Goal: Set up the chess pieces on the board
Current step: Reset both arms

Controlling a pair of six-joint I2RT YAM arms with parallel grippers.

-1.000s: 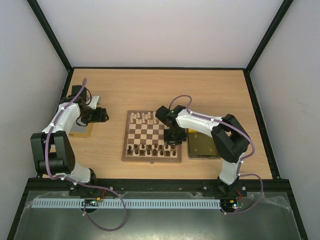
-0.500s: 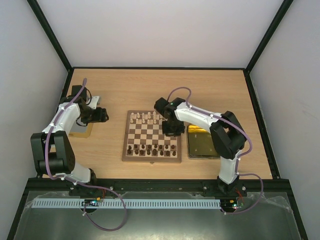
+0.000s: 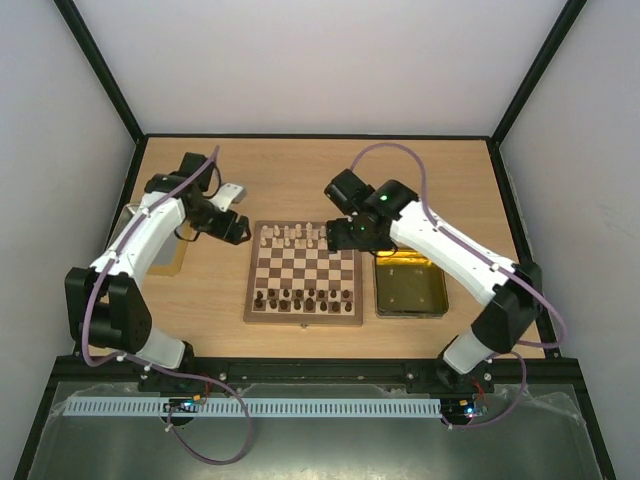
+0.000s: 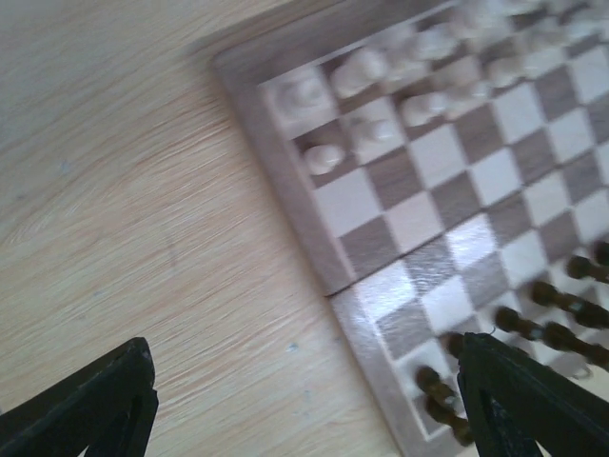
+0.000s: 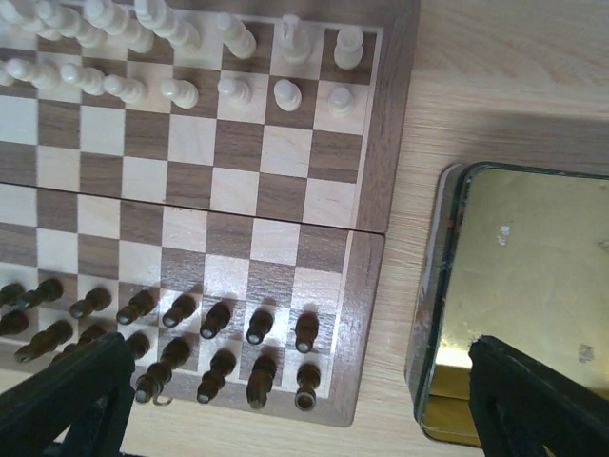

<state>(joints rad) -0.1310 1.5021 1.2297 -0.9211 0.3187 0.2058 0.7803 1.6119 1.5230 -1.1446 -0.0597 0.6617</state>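
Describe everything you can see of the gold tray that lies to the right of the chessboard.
The gold tray is a shallow rectangular tin of shiny metal with rounded corners and a low raised rim. Its mirror-like floor bears a few pale specks; no chess piece shows in the part in view. It lies flat on the wooden table, right of the board, parallel to its edge, with a strip of bare wood between them. The right arm passes above its far end.

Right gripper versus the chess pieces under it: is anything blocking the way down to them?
Nothing visible does. The right gripper hangs open above the board, the chess pieces in plain view below it. The gold tray lies beside the board, not between.
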